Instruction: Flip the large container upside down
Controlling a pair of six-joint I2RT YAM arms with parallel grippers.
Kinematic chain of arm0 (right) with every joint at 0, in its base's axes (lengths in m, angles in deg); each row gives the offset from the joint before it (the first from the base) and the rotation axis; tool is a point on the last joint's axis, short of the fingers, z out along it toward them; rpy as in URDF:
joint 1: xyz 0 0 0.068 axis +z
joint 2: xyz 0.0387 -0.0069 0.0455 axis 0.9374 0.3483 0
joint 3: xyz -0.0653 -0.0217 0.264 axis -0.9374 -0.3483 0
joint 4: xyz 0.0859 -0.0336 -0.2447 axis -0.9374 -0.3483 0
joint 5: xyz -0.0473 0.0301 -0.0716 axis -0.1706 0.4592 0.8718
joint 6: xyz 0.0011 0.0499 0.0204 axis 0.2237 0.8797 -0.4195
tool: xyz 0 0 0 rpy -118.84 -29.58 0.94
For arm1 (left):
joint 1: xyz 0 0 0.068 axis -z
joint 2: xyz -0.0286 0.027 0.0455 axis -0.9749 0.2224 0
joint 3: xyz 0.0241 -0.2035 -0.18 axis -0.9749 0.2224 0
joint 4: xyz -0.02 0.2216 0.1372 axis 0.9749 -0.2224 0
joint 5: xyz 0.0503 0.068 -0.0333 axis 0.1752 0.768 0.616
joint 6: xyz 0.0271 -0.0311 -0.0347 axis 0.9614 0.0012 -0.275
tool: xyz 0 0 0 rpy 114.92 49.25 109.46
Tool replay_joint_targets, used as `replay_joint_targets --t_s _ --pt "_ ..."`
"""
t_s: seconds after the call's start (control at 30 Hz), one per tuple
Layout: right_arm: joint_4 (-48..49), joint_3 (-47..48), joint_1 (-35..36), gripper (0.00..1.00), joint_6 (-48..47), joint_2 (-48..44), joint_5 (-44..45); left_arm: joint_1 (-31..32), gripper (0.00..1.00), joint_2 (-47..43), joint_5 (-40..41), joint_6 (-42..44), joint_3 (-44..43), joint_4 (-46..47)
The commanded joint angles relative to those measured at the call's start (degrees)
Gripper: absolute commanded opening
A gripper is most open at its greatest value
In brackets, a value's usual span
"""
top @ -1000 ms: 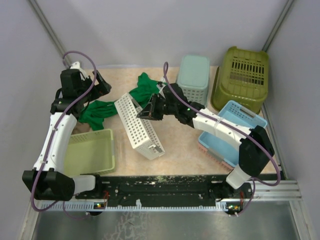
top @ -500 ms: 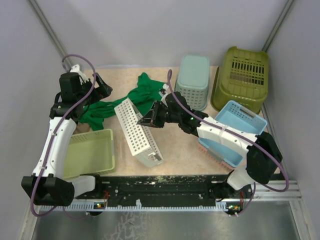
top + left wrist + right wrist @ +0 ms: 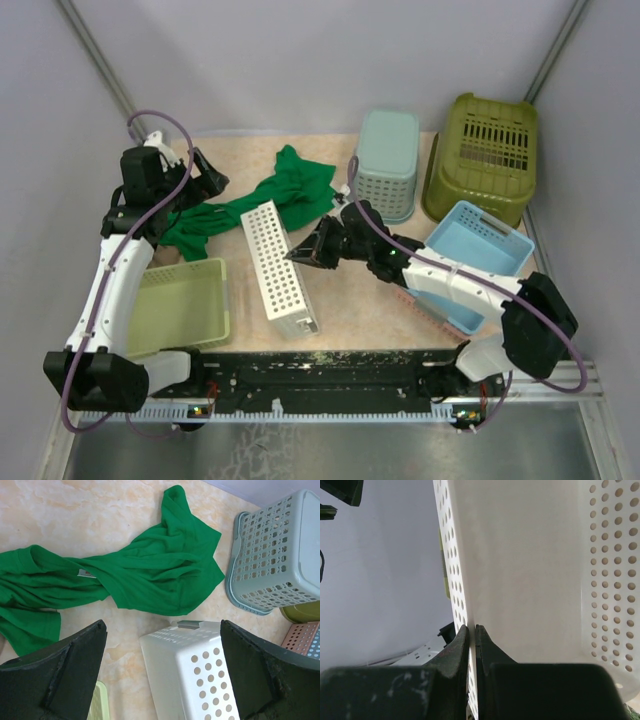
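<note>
The olive-green tub stands at the far right corner of the surface [image 3: 352,300], just beside the pale teal basket [image 3: 387,165] and behind the blue one [image 3: 470,240]. Its slotted face shows to the top camera, and its long axis runs roughly 12 to 6 o'clock. Neither claw touches it.

The right claw [image 3: 471,630] is clenched on one wall of the large container, the white perforated basket [image 3: 275,265], which is tipped up on its side mid-surface. From that claw the tub lies toward 2 o'clock, well apart, with the teal basket partly between. The left claw [image 3: 162,627] hangs released above the green cloth [image 3: 150,575], and from it the tub sits out at 3 o'clock, farther off.

The right arm looks the nearer choice – it already holds the white basket and needs to keep turning it.
</note>
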Motion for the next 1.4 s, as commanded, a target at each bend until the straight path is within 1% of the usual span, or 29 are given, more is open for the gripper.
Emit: replay_joint_targets --t_s 0.0,0.2,0.4,0.47,0.67,0.97,1.27,1.3,1.33,1.37 --pt "1.0 -2.6 -0.4 0.0 1.0 -4.5 1.9 -0.4 0.99 -0.8 -1.1 0.2 0.5 2.0" --pt "-1.1 -8.1 -3.1 0.0 0.4 -8.1 2.1 -0.4 0.99 -0.4 -1.2 0.4 0.6 2.2" --pt "0.6 -14.6 -7.8 0.0 0.0 -11.3 -1.6 -0.4 0.99 0.3 -1.9 0.4 0.5 2.6" --pt "-0.1 -15.6 -8.7 0.0 -1.1 -12.0 -1.5 -0.4 0.99 0.5 -2.1 0.4 0.5 2.8" --pt "-6.9 -14.3 -9.5 0.0 -5.6 -12.3 2.6 -0.4 0.99 1.0 -2.2 0.7 0.0 2.8" --pt "-12.9 -13.8 -11.1 0.0 -9.3 -12.1 8.6 -0.4 0.99 1.3 -2.0 1.4 -0.2 2.3" --pt "-21.3 -10.2 -11.6 0.0 -14.7 -12.6 17.4 -0.4 0.99 1.6 -1.8 1.9 -0.3 1.9" --pt "-22.4 -9.4 -11.6 0.01 -15.5 -12.7 18.8 -0.4 0.99 1.7 -1.7 2.1 -0.2 1.7" --pt "-23.6 -8.7 -11.6 0.06 -16.2 -12.8 20.1 -0.4 0.99 1.7 -1.5 2.3 -0.1 1.3" --pt "-24.5 -8.0 -11.6 0.13 -17.3 -12.8 21.4 -0.4 0.99 1.8 -1.2 2.5 0.0 0.8"
